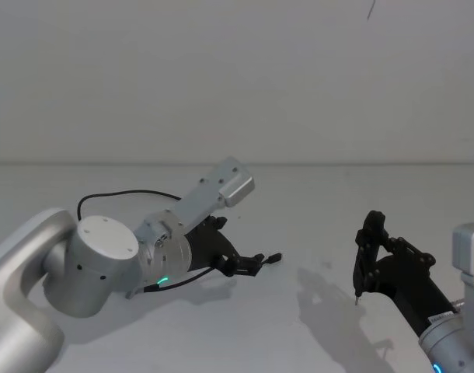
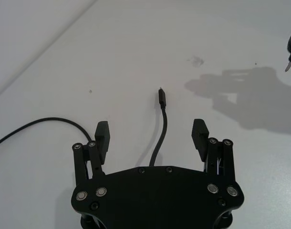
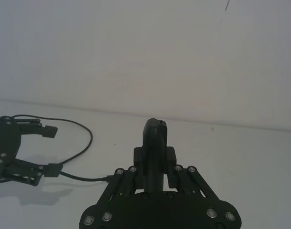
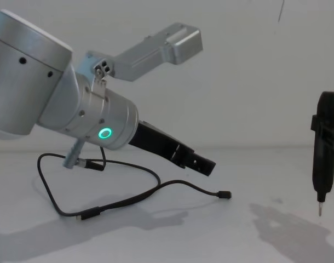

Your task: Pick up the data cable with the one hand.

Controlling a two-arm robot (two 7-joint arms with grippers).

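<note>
White desk [image 1: 315, 233] bore a thin, limp black data cable [image 2: 163, 121], light, probably slippery; the released black left claw [image 2: 151, 128] straddled the best hold, behind its plug. Right claw [image 3: 155, 156] clenched a dark pen-shaped tool [image 4: 320, 186].

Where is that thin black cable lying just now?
The data cable lies looped on the white table on the robot's left, under the left arm. One plug end runs out between the fingers of the open left claw, untouched.

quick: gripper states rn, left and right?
Left gripper: open, jaws on either side of the data cable, not closed on it.
Right gripper: shut on the pen-shaped tool.
</note>
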